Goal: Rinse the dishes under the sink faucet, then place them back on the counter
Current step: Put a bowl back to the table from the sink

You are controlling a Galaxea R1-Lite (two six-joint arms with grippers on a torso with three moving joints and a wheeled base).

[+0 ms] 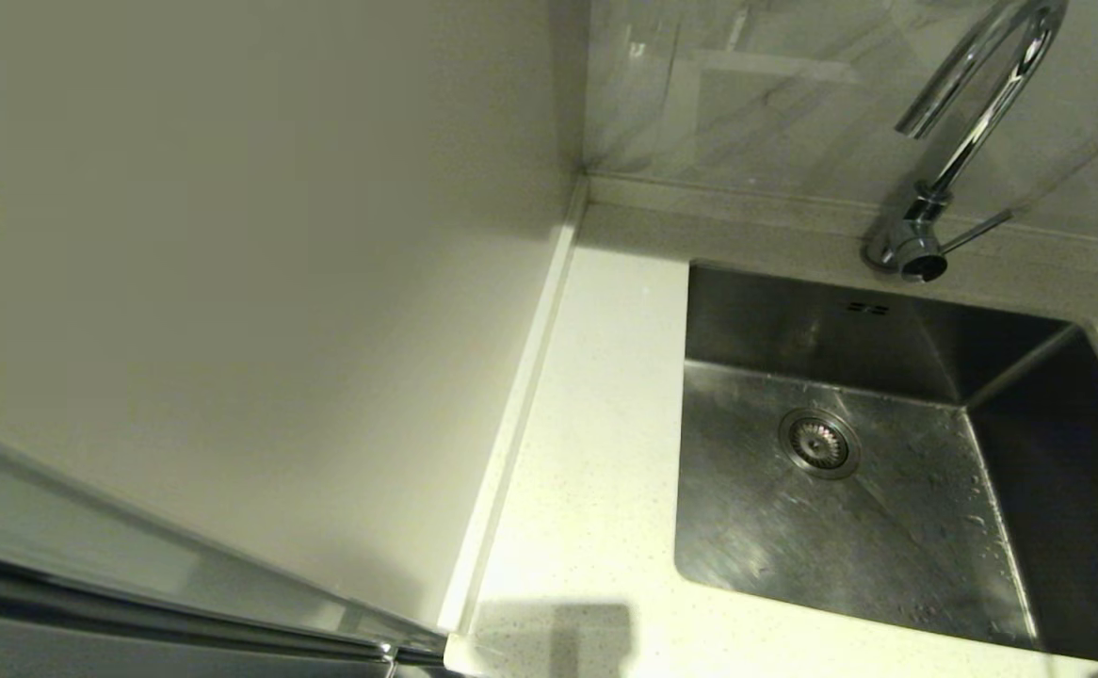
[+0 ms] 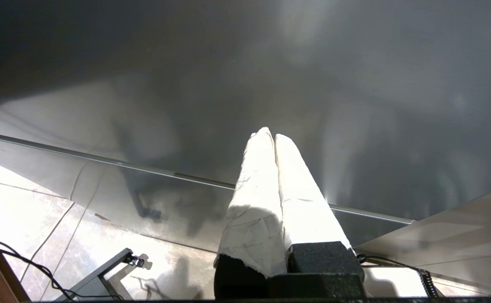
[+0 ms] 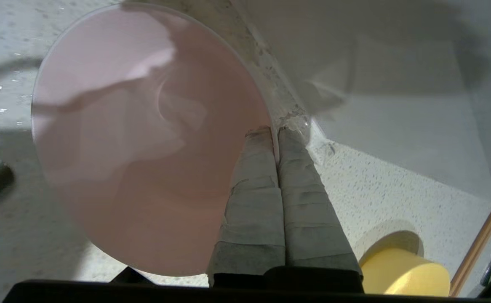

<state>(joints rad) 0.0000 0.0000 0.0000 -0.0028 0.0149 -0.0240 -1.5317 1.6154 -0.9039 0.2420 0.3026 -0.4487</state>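
**Desk:** Where is the dish?

**Photographer:** The right pincer (image 3: 277,131) is clamped tight on the rim of the pale pink dish (image 3: 144,139), held above the speckled table (image 3: 397,189) near a yellow sponge (image 3: 405,271). The sink (image 1: 888,527) stands empty under the faucet (image 1: 973,113).

**Desk:** Advice?

**Photographer:** Keep the rim grip firm; carry it level to the spout. The left pincer (image 2: 274,136) hangs parked, fingers together, holding nothing.

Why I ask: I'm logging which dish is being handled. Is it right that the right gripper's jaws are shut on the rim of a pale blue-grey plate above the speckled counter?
Not quite: the plate is pale pink, not blue-grey. The right wrist view shows the right gripper with its jaws shut on the rim of the pink plate above the speckled counter.
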